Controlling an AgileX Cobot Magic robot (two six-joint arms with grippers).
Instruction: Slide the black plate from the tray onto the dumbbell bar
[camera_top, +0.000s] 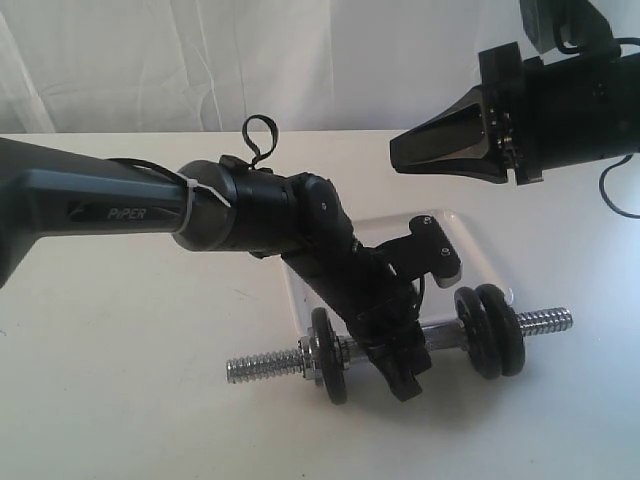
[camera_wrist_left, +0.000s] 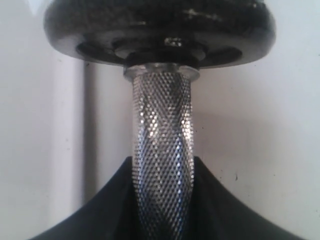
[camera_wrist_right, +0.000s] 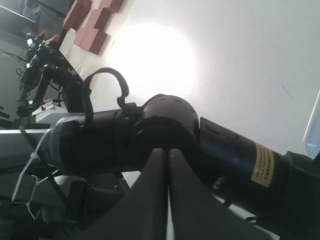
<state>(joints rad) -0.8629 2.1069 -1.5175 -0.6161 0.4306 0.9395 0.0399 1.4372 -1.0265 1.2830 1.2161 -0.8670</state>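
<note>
The chrome dumbbell bar (camera_top: 265, 366) lies on the table in front of the white tray (camera_top: 478, 262). Three black plates sit on the bar. One black plate (camera_top: 331, 356) is near the bar's left threaded end, and two more black plates (camera_top: 490, 330) are side by side near the right end. My left gripper (camera_top: 405, 382) is shut on the bar's knurled middle (camera_wrist_left: 161, 150), and one plate (camera_wrist_left: 160, 30) fills the far end of the left wrist view. My right gripper (camera_top: 397, 156) hangs high above the tray, shut and empty (camera_wrist_right: 167, 152).
The left arm (camera_top: 250, 215) reaches across the middle of the scene, over the tray's left part, and fills the right wrist view (camera_wrist_right: 165, 125). A white curtain (camera_top: 200, 60) hangs behind the table. Red-brown blocks (camera_wrist_right: 92, 22) show far off in the right wrist view.
</note>
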